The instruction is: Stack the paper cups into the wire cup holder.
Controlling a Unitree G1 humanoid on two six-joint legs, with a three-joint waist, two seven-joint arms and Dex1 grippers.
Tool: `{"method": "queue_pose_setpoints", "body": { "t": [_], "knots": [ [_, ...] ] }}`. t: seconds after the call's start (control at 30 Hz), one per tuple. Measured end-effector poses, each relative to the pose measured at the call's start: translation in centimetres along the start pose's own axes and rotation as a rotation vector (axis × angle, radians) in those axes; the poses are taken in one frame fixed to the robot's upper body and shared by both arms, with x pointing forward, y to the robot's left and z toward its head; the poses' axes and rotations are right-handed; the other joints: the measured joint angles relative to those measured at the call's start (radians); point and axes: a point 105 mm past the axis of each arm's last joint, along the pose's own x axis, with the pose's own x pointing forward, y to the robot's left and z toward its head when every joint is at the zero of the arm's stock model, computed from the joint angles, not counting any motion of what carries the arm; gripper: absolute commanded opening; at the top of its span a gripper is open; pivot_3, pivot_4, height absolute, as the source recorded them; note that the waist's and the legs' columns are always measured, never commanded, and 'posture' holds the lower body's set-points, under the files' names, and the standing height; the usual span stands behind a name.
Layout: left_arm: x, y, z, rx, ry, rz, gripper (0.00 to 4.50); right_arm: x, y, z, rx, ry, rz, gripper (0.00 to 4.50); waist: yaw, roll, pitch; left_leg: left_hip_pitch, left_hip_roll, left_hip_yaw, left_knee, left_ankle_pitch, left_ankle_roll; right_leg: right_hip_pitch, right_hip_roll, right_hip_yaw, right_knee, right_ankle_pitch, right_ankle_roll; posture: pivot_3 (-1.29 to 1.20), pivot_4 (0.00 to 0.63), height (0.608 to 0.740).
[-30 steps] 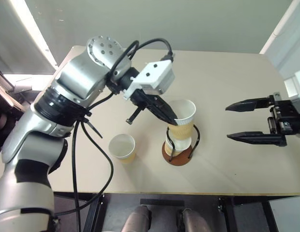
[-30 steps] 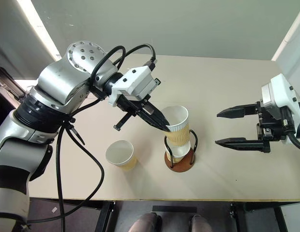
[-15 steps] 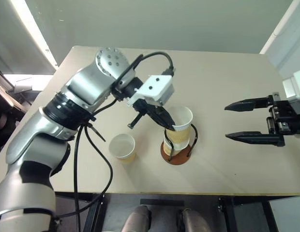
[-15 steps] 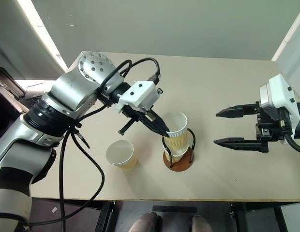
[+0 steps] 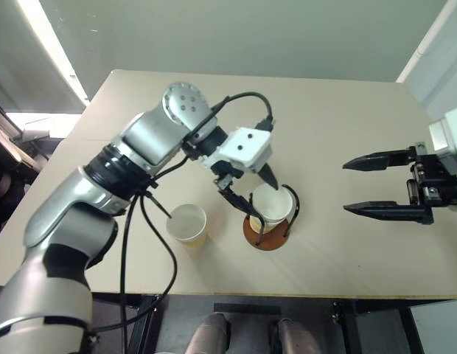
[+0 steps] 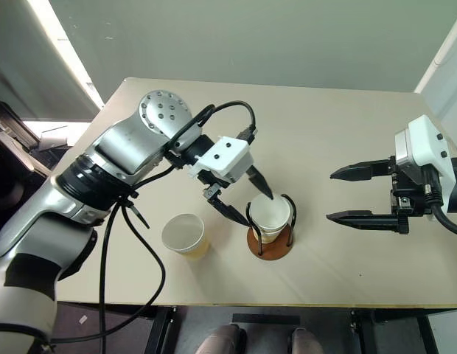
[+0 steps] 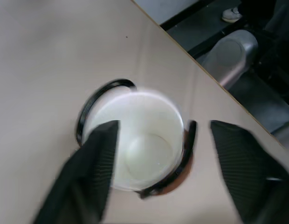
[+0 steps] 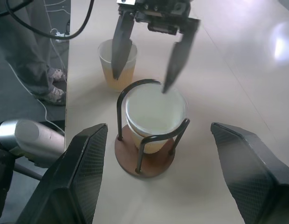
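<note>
A: Starting at the left, what's loose on the tabletop [image 5: 346, 133]?

B: One paper cup [image 5: 187, 225] stands upright by itself, mouth up, near the front edge and well clear of the wire cup holder [image 5: 269, 225]. It's thin paper, so it will weigh next to nothing and dent under a hard squeeze. I'd pinch it at the rolled rim, one finger inside and one outside, since that is likely the stiffest part, and keep the squeeze gentle.

A: And the left pincer [image 5: 250, 193]?

B: It hangs over the holder with its two black fingers spread apart, one on either side of the nested cup's [image 6: 270, 216] rim, gripping nothing. The cup sits down between the two wire loops on the reddish-brown base.

A: How many cups are in there?

B: At least one. In the right wrist view the white mouth fills the loops, but I can't tell for sure from here whether another sits beneath it.

A: Will nesting be tricky?

B: Probably a little. Tapered paper slides into itself easily but can wedge if it goes in tilted, and the holder is only slightly wider than a cup, so the loose one should come down upright and centred.

A: And on the right?

B: The right pincer [image 5: 376, 184] hovers well apart from the holder, jaws wide and empty
</note>
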Motion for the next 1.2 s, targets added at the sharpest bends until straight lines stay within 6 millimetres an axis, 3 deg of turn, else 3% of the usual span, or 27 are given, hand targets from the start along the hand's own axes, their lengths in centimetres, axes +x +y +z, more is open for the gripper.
{"method": "queue_pose_setpoints", "body": {
  "t": [0.13, 0.3, 0.53, 0.8, 1.2],
  "knots": [
    [-1.8, 1.3, 1.0, 0.009, -0.02, 0.12, 4.48, 0.0, -0.2, 0.1, -0.005, -0.001, -0.007, 3.67, -0.001, 0.0, 0.0, 0.001, 0.0, 0.001, 0.0, 0.0, 0.0, 0.0, 0.0, 0.0, 0.0, 0.0, 0.0, 0.0, 0.15, 0.74],
    [-4.6, 1.5, 0.7, -0.005, 0.022, 0.244, 4.48, 0.2, -0.6, 0.6, -0.022, -0.008, -0.007, 3.67, -0.003, 0.0, 0.0, 0.001, 0.0, 0.0, 0.0, 0.0, 0.0, 0.0, 0.0, 0.0, 0.0, 0.0, 0.0, 0.0, 0.15, 0.74],
    [-7.3, -1.9, -1.7, -0.12, 0.121, 0.299, 4.48, 0.7, -0.9, 0.8, -0.011, -0.012, 0.038, 3.67, -0.007, 0.0, 0.0, 0.001, 0.0, 0.0, 0.0, 0.0, 0.0, 0.0, 0.0, 0.0, 0.0, 0.0, 0.0, 0.0, 0.15, 0.74],
    [-6.9, -6.8, -4.9, -0.25, 0.273, 0.247, 4.48, 1.5, -1.2, 1.3, -0.009, -0.024, 0.104, 3.67, -0.007, 0.0, 0.0, 0.001, 0.0, -0.001, 0.0, 0.0, 0.001, 0.0, 0.0, 0.0, -0.002, 0.0, 0.0, 0.0, 0.15, 0.74],
    [-6.6, -7.8, -7.3, -0.28, 0.444, 0.272, 4.48, 1.7, -1.4, 1.7, 0.004, -0.022, 0.169, 3.67, -0.01, 0.0, 0.0, 0.002, 0.0, -0.001, 0.0, 0.0, 0.001, 0.0, 0.0, 0.0, 0.0, 0.0, -0.001, 0.0, 0.15, 0.74]
  ]
}}
